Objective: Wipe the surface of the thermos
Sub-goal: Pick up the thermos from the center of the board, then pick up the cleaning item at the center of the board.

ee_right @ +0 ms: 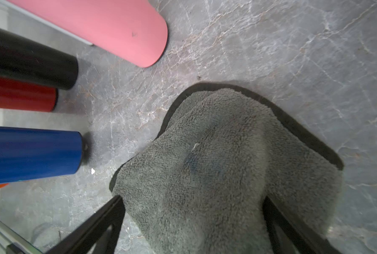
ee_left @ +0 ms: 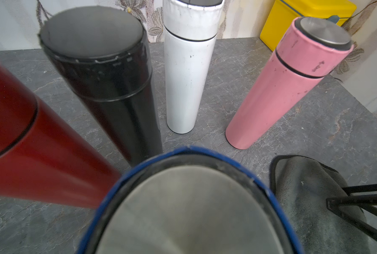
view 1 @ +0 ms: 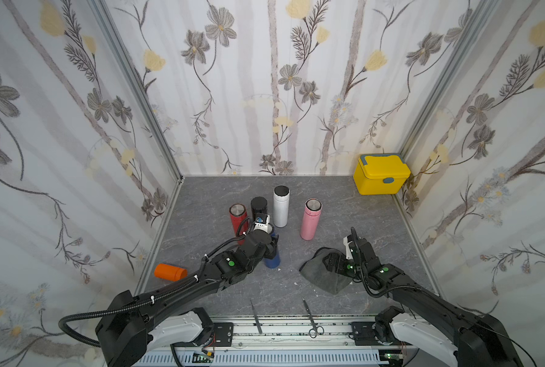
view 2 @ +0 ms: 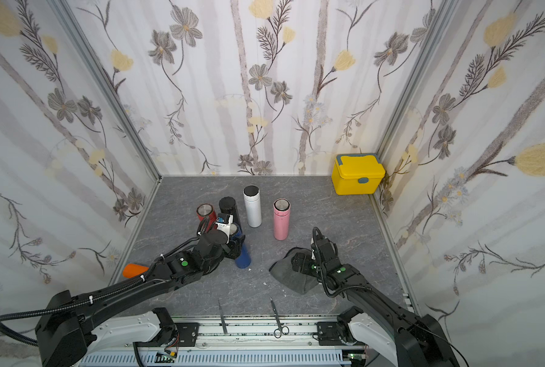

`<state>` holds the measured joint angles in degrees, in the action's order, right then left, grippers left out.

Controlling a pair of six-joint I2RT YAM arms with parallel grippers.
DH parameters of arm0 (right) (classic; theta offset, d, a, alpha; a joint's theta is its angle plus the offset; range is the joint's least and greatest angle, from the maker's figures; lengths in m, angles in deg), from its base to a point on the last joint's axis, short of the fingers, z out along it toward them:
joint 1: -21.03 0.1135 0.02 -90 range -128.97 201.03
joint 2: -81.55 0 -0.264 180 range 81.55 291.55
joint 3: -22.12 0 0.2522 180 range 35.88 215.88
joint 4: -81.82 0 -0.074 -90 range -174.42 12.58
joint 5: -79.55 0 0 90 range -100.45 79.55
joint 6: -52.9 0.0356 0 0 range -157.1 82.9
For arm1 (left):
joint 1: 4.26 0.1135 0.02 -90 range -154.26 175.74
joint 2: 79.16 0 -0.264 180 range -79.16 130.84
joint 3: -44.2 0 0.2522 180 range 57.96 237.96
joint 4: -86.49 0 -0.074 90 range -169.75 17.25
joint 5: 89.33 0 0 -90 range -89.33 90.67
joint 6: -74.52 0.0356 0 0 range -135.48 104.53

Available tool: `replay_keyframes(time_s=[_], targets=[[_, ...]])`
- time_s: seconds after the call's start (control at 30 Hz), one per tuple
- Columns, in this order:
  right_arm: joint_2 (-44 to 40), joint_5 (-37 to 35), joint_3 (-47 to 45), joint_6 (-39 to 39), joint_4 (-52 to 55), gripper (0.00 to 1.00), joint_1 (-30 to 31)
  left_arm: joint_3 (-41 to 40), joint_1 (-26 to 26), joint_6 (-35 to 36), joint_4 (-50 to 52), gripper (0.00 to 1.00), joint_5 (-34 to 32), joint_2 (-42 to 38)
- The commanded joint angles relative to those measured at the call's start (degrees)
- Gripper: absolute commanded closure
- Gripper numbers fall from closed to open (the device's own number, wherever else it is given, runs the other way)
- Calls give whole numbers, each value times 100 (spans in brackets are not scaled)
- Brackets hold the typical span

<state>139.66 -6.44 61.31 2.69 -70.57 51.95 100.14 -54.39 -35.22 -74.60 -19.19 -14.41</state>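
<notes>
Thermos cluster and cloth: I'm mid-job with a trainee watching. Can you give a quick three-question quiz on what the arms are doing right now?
1. Multiple choice: the left gripper is shut on which thermos? A red, B blue, C pink.
2. True or false: the orange container stands upright.
3. Fill in: the right gripper, jaws open, straddles the ____.
Key: 1 B, the blue thermos. 2 False; the orange container lies on its side. 3 grey cloth.
</notes>
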Motion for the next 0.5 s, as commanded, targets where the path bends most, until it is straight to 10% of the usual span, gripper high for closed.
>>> replay_keyframes(time_s=[0.0, 0.3, 0.47], targets=[[253, -882, 272, -59, 605, 2, 357, 123, 6, -95, -9, 100, 59, -110], [1433, -1521, 489, 77, 923, 2, 1319, 135, 5, -134, 106, 100, 113, -346], [1630, -1319, 182, 152, 330, 25, 1347, 122, 7, -156, 25, 100, 292, -384]])
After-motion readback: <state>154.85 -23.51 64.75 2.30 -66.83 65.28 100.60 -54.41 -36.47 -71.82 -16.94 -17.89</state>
